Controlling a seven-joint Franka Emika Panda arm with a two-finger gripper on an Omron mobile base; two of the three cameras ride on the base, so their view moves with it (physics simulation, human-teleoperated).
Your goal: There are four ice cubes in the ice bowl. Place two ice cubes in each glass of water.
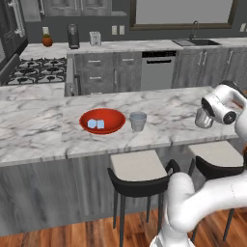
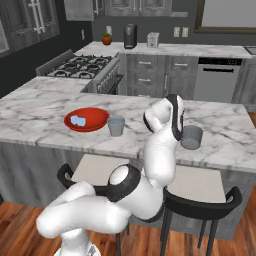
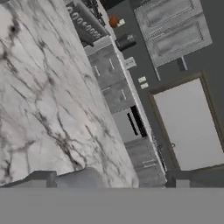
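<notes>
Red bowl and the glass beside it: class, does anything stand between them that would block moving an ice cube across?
Nothing visible does. The glass stands right beside the red bowl, with only bare marble counter between them.

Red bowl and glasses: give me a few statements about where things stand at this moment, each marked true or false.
1. The red bowl holds ice cubes. True; two cubes show in it.
2. One glass stands right beside the bowl. True.
3. The second glass stands on the stove. False; it stands on the marble counter, near the arm's end.
4. The bowl lies upside down. False; it sits upright, open side up.
5. Two stools stand under the counter's edge. True.
</notes>
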